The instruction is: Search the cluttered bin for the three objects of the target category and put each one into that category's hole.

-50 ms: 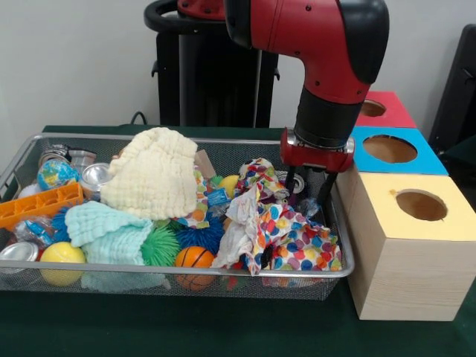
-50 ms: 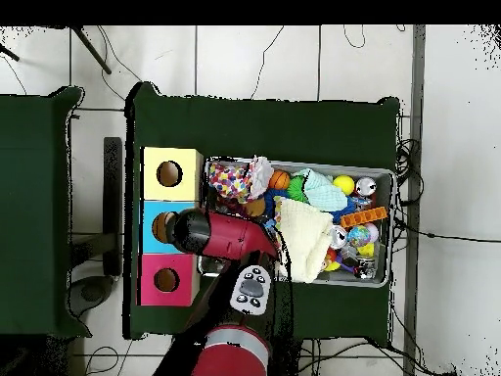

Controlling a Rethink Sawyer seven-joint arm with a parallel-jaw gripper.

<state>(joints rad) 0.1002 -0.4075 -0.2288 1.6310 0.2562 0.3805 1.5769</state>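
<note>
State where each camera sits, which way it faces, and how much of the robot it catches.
Front view: low across the table, facing the wire bin and three boxes; the red arm descends into the bin's box-side end, its gripper down among the clutter.
Overhead view: above, looking straight down at the green table; arm and base enter from the bottom edge.
Shared: bin, cream cloth, yellow box, blue box, pink box.

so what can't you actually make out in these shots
- Gripper: front view, tips sink among the bin clutter; fingers visibly open. Overhead, the arm covers it.
- Under the cream cloth and dotted cloth: hidden in both views.
- Inside the box holes: dark, contents unseen.
</note>
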